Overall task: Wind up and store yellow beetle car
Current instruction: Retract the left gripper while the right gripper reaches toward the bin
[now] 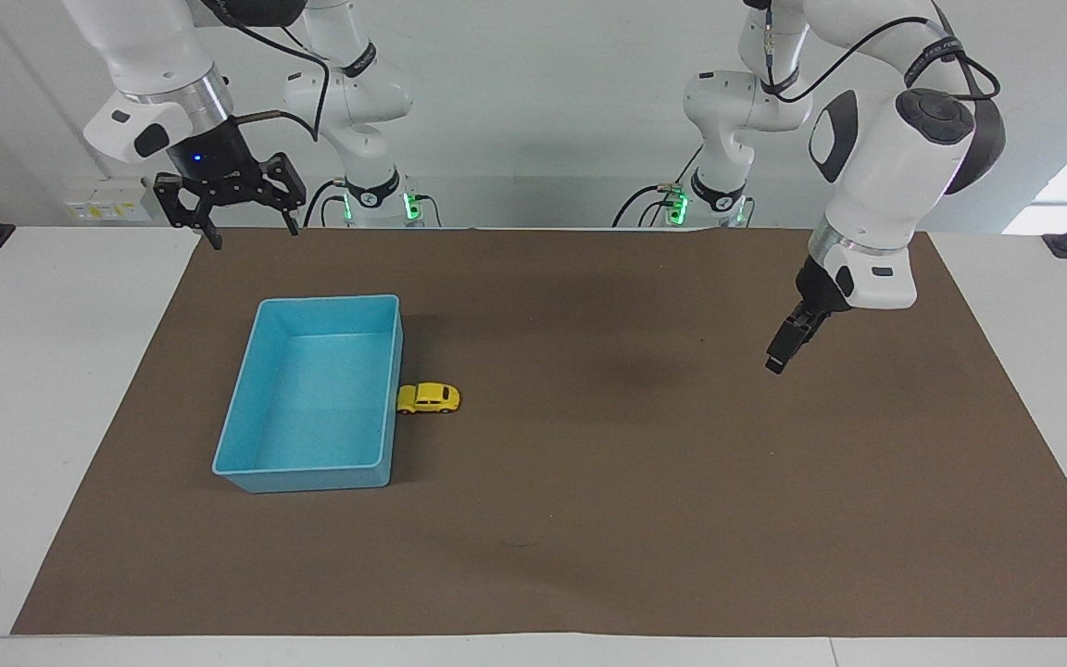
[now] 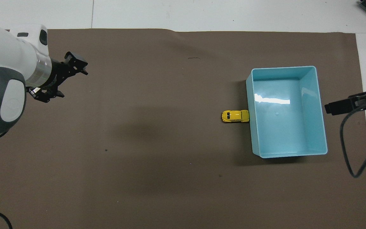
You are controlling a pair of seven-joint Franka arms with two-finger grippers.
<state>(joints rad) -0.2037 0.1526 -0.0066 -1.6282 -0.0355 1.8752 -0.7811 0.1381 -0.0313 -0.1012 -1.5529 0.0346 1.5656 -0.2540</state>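
The yellow beetle car point(image 1: 429, 397) stands on the brown mat, touching the outside of the blue tray's long wall point(image 1: 392, 389) on the side toward the left arm's end. It also shows in the overhead view point(image 2: 235, 116), beside the tray point(image 2: 289, 155). The tray has nothing in it. My left gripper point(image 1: 777, 357) is open and empty, raised over bare mat near the left arm's end point(image 2: 71, 81), well apart from the car. My right gripper point(image 1: 253, 232) is open and empty, raised over the mat's edge at the right arm's end, near the tray; one of its fingers point(image 2: 337, 107) shows overhead.
The brown mat point(image 1: 589, 519) covers most of the white table point(image 1: 52, 371). A black cable point(image 2: 348, 152) hangs from the right arm beside the tray.
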